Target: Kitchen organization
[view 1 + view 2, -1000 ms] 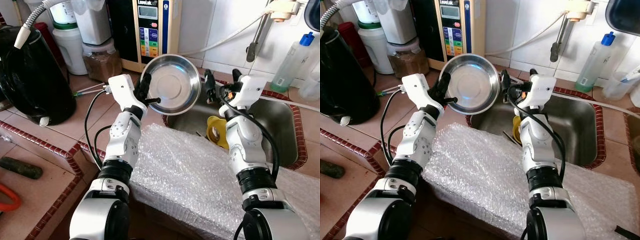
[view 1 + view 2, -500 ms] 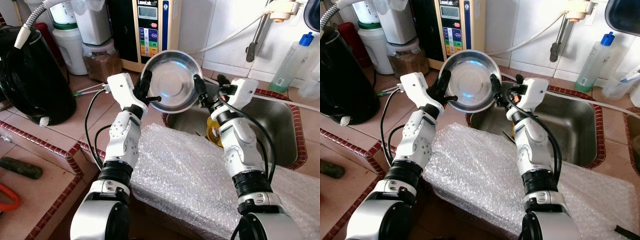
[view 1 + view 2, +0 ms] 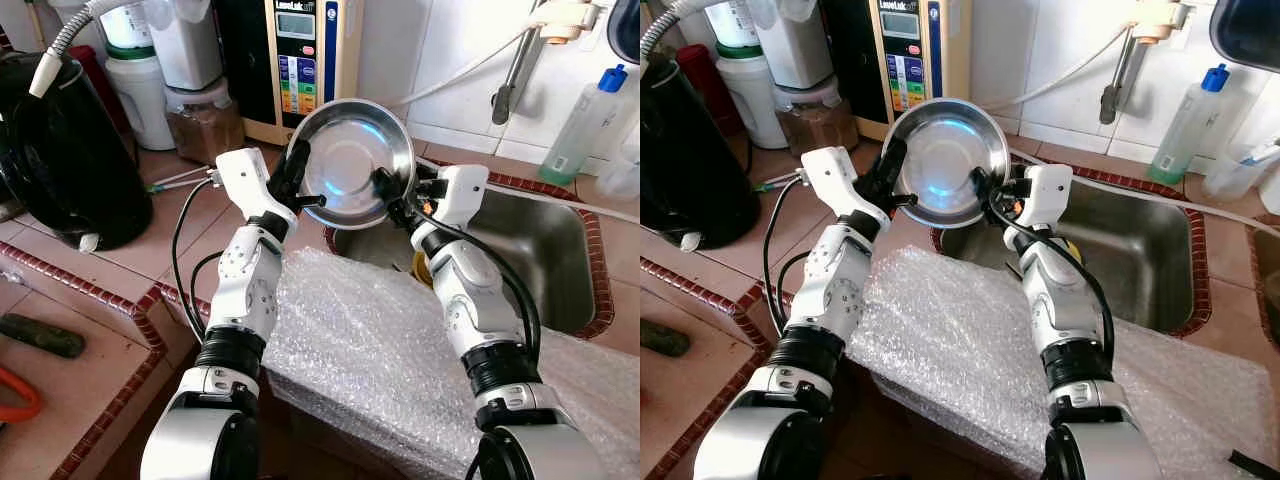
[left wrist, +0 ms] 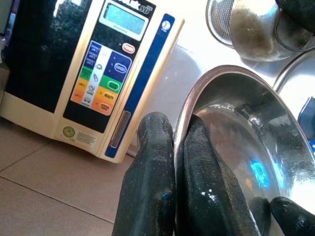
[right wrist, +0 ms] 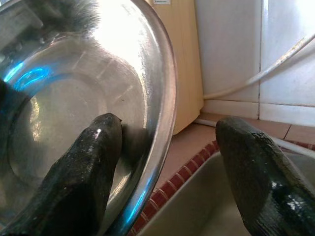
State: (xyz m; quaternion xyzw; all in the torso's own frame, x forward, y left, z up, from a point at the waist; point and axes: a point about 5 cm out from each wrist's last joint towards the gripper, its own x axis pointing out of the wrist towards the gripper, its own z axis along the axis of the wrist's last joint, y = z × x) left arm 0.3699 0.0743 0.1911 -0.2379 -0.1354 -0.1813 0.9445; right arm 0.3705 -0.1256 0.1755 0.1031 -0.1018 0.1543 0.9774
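**Bowl held over the sink edge, ready to change hands**

While the steel bowl hangs tilted in the air, everything else can be placed from the sink, the big steel basin sunk into the tiled surface. Nearer the robot than the sink lies a wide sheet of bubble wrap, probably spread there as a soft landing for washed things. Behind the sink's near-left corner stands a water machine against the wall, and farther to that side a black kettle. On the far side of the sink a clear bottle with a blue cap waits by the tiles.

Just over the sink's left rim, the bowl faces the robot on its edge. The left gripper has its fingers pinched tight on the rim, one inside and one outside, which is why the bowl stays up at that angle. The right gripper straddles the opposite rim with its fingers spread, one pad inside the bowl and the other clear outside. It looks set to close and take the bowl, perhaps to steady it for a two-handed move.
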